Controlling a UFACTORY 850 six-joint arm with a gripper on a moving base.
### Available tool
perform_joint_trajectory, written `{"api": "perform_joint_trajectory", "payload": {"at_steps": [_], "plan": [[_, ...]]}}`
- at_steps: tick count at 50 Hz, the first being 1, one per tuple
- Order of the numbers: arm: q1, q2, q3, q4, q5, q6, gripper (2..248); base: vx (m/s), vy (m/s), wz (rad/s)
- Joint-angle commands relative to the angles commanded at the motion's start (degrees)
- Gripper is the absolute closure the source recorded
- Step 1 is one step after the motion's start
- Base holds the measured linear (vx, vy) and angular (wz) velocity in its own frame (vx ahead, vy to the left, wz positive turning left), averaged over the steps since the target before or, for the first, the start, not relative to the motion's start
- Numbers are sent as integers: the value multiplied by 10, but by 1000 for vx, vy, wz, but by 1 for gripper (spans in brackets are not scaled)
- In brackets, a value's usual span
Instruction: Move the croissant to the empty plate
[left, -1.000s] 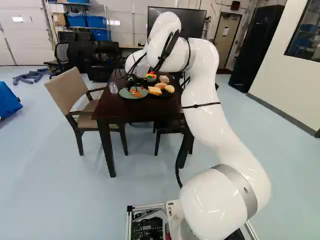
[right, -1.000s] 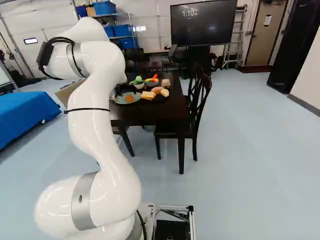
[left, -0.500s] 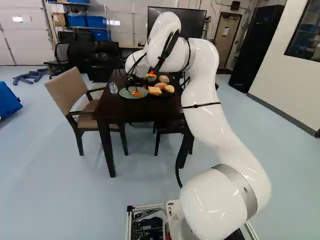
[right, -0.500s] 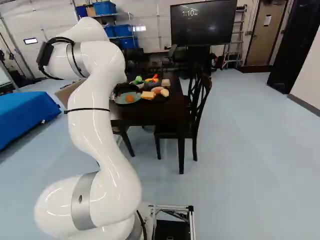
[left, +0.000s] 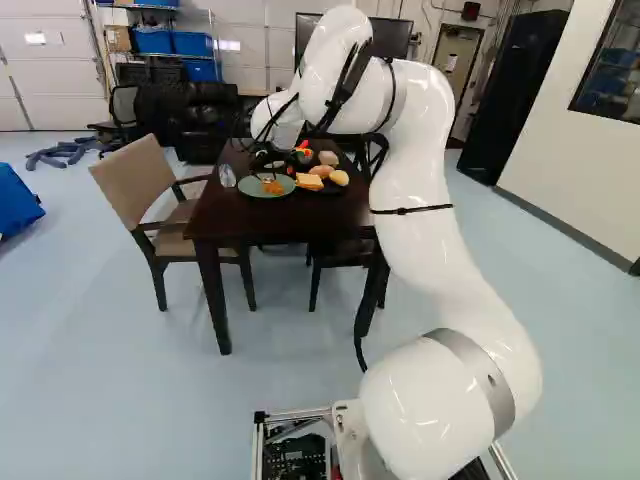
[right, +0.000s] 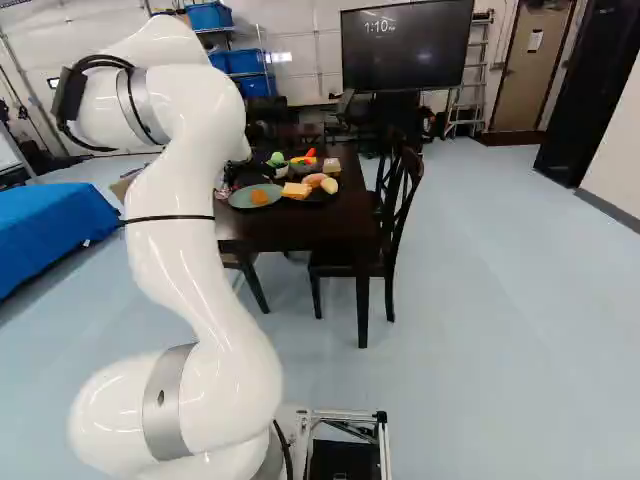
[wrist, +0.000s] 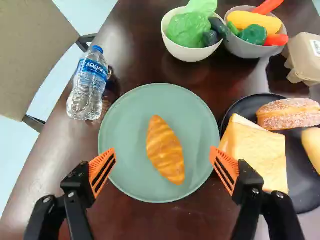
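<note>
Seemingly delivered, the golden-brown, ridged croissant (wrist: 165, 150) lies on the round green plate (wrist: 120, 130), above and left of centre in the left base view, ahead of the black gripper (wrist: 161, 153), wide apart, whose low sideways sweep could knock it off.

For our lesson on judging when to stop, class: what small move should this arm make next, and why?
Probably raise the open jaws straight up, without closing them. The croissant lies alone on the green plate, apparently the target, since the black plate holds bread. The jaws stand wide apart, clear of the croissant on both sides.
</note>
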Motion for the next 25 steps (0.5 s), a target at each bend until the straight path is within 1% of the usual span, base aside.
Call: {"api": "perform_joint_trajectory", "payload": {"at_steps": [11, 25], "plan": [[-2, 42, 42, 0, 0, 0, 3, 0, 0, 0], [-11, 94, 92, 0, 0, 0, 3, 0, 0, 0]]}}
